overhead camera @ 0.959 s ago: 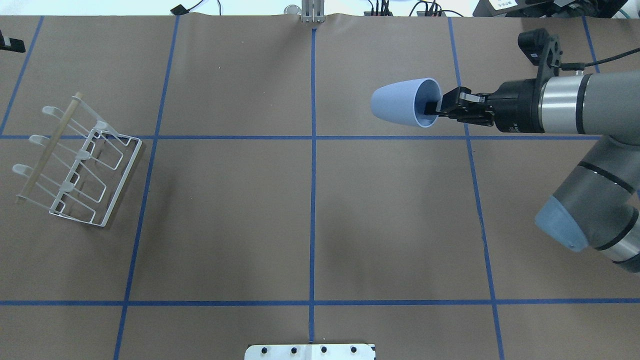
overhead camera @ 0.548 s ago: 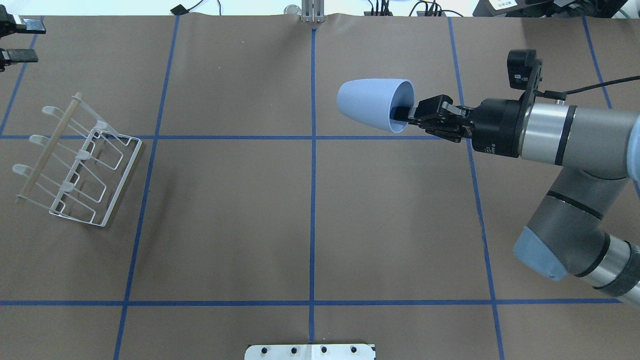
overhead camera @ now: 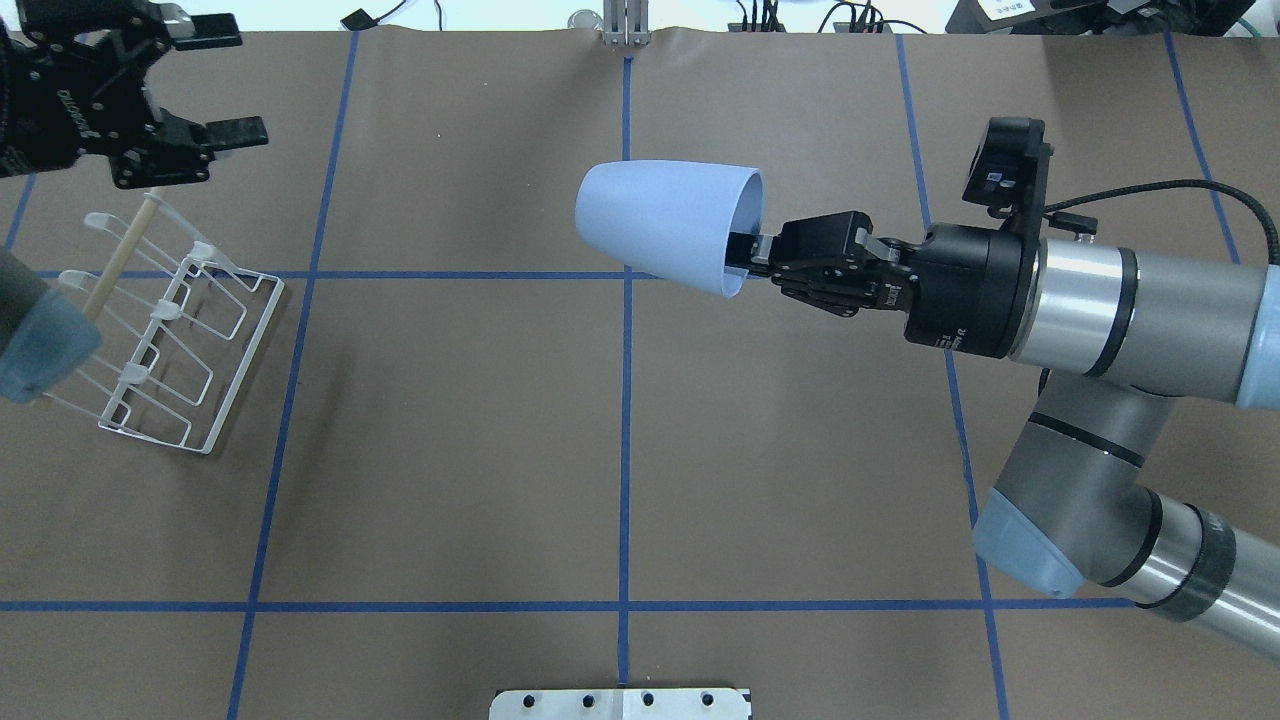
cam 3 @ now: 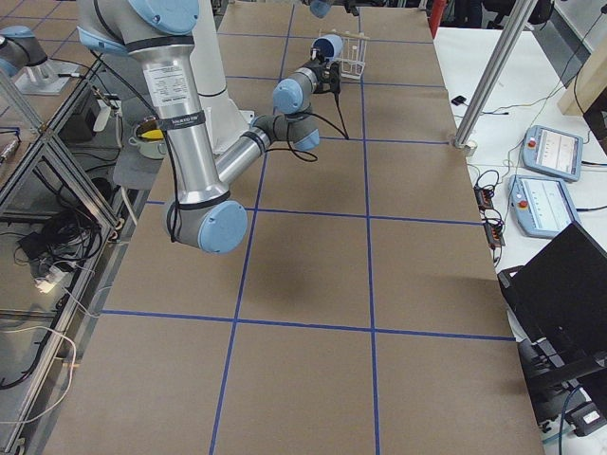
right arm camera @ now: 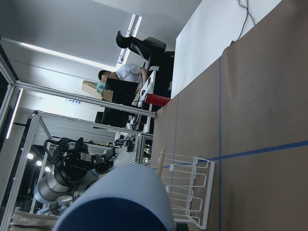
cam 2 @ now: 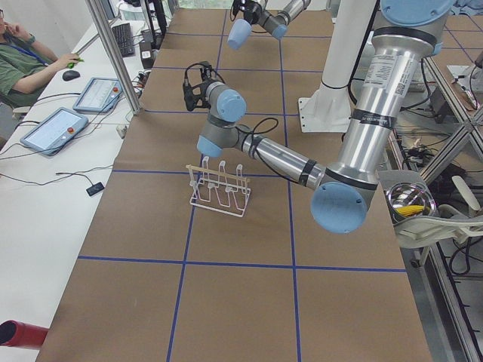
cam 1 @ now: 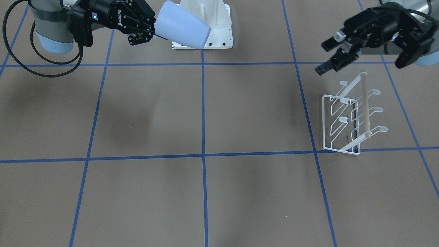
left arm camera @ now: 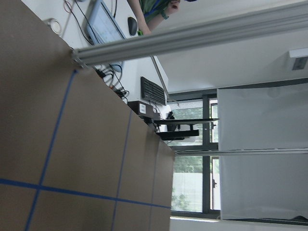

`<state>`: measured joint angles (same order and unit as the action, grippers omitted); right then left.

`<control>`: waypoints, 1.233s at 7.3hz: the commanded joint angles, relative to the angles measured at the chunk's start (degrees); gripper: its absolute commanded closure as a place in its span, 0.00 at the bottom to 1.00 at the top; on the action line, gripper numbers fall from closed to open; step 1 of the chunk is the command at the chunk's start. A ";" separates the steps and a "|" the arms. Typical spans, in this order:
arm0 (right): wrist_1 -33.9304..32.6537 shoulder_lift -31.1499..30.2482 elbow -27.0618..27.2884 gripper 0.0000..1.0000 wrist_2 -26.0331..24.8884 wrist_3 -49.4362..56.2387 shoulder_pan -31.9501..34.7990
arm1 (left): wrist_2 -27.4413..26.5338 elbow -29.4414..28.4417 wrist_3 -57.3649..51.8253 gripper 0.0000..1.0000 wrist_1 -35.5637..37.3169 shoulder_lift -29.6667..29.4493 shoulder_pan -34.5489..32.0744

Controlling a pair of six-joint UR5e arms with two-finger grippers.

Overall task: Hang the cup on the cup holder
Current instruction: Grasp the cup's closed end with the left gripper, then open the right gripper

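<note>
One cup [overhead camera: 665, 225] hangs in the air on its side in the upper middle of the overhead view. Its base points to the frame's left and its open mouth to the right, and it crosses the central blue tape line. In the front-facing view the cup [cam 1: 181, 29] sits at the top, left of centre, in front of the white robot base [cam 1: 216, 20].

The right end effector [overhead camera: 745, 255] pinches the cup's rim wall, with one finger reaching inside the mouth and the other on the outside. Nothing else touches the cup.

The left end effector [overhead camera: 235, 75] is in the upper left corner of the overhead view. Its two fingers are spread wide and hold nothing. In the front-facing view it [cam 1: 327, 56] shows at the upper right, near the rack's top end, with a gap between them.

One cup holder [overhead camera: 170, 320] stands on the surface [overhead camera: 450, 450] at the left edge of the overhead view, well apart from the cup. It carries six round-tipped prongs in two rows of three and one wooden rod [overhead camera: 120, 250]. The left arm's blue elbow cap [overhead camera: 40, 350] covers part of the rack.

In all there are two end effectors, one cup and one rack.
</note>
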<state>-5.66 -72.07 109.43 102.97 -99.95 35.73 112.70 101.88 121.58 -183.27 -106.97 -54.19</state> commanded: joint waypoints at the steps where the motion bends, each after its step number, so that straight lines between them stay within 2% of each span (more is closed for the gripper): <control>1: 0.29 1.57 0.61 1.00 0.38 -0.33 -1.44 | -12.29 2.54 0.94 0.02 0.11 -4.18 11.35; 2: 0.38 1.66 0.70 1.00 0.56 -0.25 -1.97 | -14.51 2.80 0.94 0.02 0.11 -5.34 13.48; 9: 0.21 3.16 2.20 1.00 0.56 -0.16 -4.88 | -14.44 3.59 1.38 0.02 0.02 -8.25 20.43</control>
<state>-5.51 -68.99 111.64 103.53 -100.18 30.94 98.20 105.22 122.78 -183.18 -114.83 -34.87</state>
